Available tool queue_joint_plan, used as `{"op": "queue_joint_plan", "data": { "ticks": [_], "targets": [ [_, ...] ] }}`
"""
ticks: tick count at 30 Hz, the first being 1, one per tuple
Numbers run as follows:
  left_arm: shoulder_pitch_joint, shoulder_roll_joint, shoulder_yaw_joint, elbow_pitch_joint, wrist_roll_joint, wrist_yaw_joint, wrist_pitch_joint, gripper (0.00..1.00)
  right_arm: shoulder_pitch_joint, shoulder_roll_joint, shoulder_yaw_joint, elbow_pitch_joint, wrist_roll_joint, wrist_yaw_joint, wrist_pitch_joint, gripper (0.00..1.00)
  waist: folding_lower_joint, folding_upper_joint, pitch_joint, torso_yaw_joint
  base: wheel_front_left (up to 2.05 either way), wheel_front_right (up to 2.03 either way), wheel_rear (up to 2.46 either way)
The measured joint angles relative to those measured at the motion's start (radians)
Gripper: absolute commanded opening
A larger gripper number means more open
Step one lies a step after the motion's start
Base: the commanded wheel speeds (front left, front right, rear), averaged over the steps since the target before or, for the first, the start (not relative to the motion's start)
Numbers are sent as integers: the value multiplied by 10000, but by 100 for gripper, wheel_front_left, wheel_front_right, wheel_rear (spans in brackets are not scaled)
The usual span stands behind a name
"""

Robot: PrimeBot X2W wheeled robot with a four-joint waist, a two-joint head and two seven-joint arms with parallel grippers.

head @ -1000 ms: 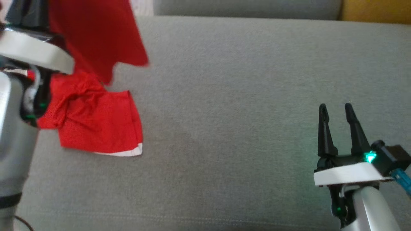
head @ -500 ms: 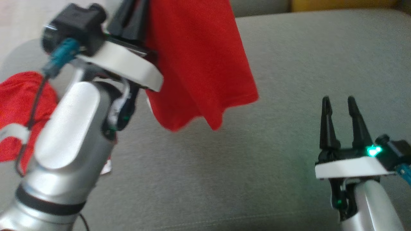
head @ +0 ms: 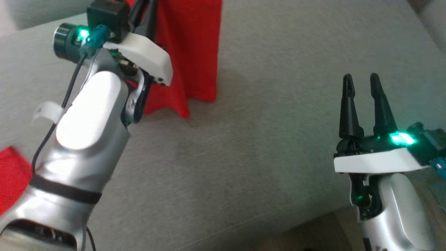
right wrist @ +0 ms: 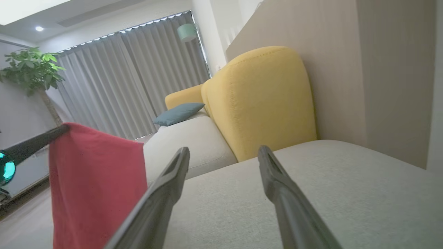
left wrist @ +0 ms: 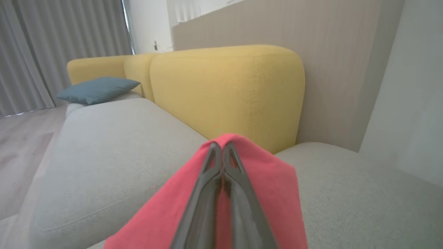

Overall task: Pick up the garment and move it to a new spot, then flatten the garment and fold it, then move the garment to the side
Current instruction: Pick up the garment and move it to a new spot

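The red garment hangs in a loose drape above the grey sofa seat, its lower corners just over the fabric. My left gripper is shut on the garment's top fold; in the head view its dark fingers run up past the top edge. The right wrist view shows the garment dangling at the left. My right gripper stands open at the right, well apart from the cloth, with nothing between its fingers.
Another patch of red cloth lies at the lower left behind my left forearm. A yellow backrest rises beyond the seat, with a blue cushion farther along. The seat's front edge and wood floor lie near my right arm.
The head camera has swung, shifting the whole picture. My left arm has carried the hanging garment down and across over the seat. The right gripper stays open.
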Motion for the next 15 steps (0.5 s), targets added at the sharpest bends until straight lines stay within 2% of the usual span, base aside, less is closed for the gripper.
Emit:
{"op": "queue_joint_plan", "data": {
  "ticks": [1,2,3,8,15],
  "targets": [
    [-108,-31,-15,326,2,-36,-77,0,-44,0,36,-27,35,0,0,100,0,0,94,-176,0,0,0],
    [-226,-84,-54,639,4,-90,-130,31,-51,-2,67,-52,84,0,-2,100,0,0,186,-341,0,0,0],
    [-328,-146,-132,926,15,-134,-236,100,-46,0,98,-58,105,0,-2,100,0,0,273,-489,0,0,0],
    [-574,-476,-148,1833,77,-263,-857,100,-30,0,-8,-96,146,0,-2,100,0,0,616,-814,0,0,0],
    [-524,-416,263,1689,75,-337,-1227,100,-10,0,-433,-61,-297,0,-2,100,0,0,451,-9,0,0,0]
  ]
}}
